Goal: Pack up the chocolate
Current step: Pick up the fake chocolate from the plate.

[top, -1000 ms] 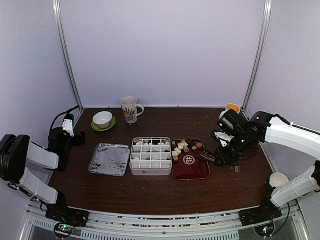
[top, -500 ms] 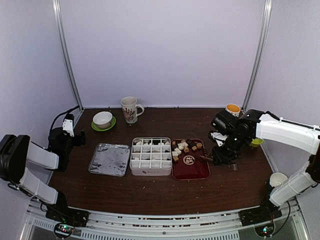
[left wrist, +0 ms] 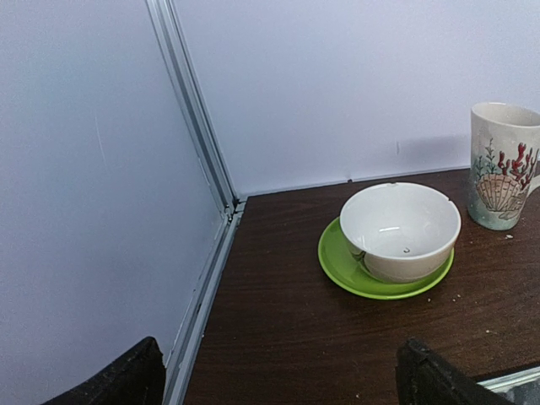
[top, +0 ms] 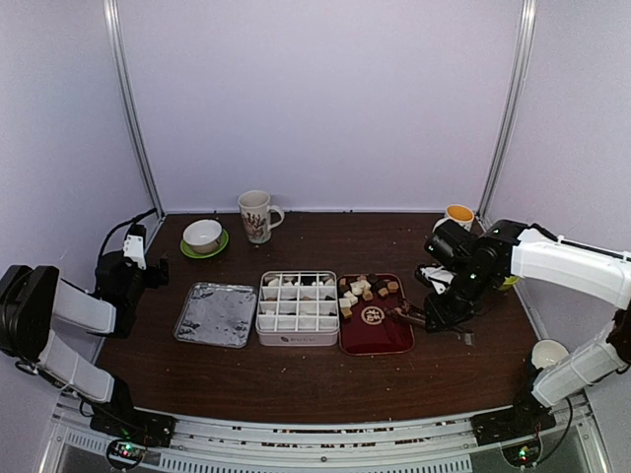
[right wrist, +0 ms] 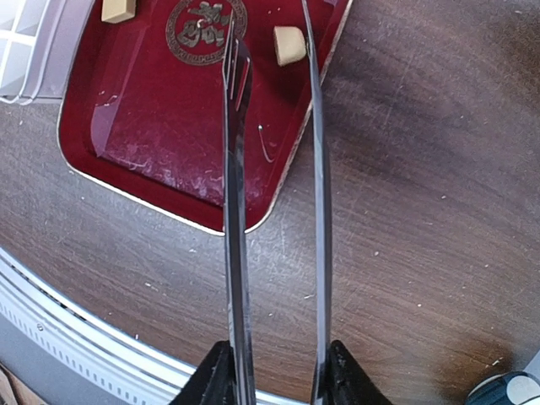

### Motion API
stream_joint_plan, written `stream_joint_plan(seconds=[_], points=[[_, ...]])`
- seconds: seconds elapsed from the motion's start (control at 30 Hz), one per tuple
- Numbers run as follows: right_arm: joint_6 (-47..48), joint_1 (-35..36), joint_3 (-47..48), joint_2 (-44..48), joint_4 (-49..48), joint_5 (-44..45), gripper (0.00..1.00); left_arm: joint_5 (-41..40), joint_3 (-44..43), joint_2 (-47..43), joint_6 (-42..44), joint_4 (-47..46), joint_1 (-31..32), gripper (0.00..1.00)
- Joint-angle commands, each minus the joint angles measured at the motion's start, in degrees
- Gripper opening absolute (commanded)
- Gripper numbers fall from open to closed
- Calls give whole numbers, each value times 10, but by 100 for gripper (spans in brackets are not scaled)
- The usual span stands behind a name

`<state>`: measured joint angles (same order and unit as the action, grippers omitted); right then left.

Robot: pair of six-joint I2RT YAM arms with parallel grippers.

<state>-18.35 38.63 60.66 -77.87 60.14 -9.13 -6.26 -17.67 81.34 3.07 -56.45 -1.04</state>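
Small chocolate [top: 363, 288] pieces in brown, tan and cream lie at the far end of the dark-red tray [top: 375, 333]. One tan piece [right wrist: 289, 45] shows between the tips of the metal tongs [right wrist: 236, 169]. My right gripper [right wrist: 274, 371] is shut on the tongs' two arms, which stand apart with nothing between them. From above, the right gripper [top: 441, 309] hangs at the tray's right edge, tongs [top: 407, 313] pointing over it. A white divided box [top: 297, 307] holds a few pieces in its far row. At the far left my left gripper [left wrist: 283, 384] stays open and empty.
A foil tray [top: 216, 313] lies left of the box. A white bowl on a green saucer [left wrist: 396, 232] and a shell-patterned mug [left wrist: 504, 164] stand at the back left. An orange-filled cup [top: 458, 213] is at the back right, a white cup [top: 548, 353] at the right edge.
My right arm swung a little left, then back right, keeping the tongs over the tray's right edge. The left arm has not moved.
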Motion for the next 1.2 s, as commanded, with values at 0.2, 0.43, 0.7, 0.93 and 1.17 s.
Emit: stream_joint_plan(seconds=[0.2, 0.43, 0.7, 0.93, 1.17], points=[[15, -3, -6, 18, -7, -57, 28, -2, -11, 3, -5, -19, -5, 98], [23, -3, 10, 18, -4, -74, 23, -2, -11, 3, -5, -19, -4, 98], [19, -3, 32, 19, -1, -81, 23, -2, -11, 3, -6, -19, -5, 98], [21, -3, 58, 12, 0, -100, 23, -2, -12, 3, -5, -19, -4, 98], [22, 9, 118, -8, -22, -199, 23, -2, -11, 3, -5, -20, -4, 98]])
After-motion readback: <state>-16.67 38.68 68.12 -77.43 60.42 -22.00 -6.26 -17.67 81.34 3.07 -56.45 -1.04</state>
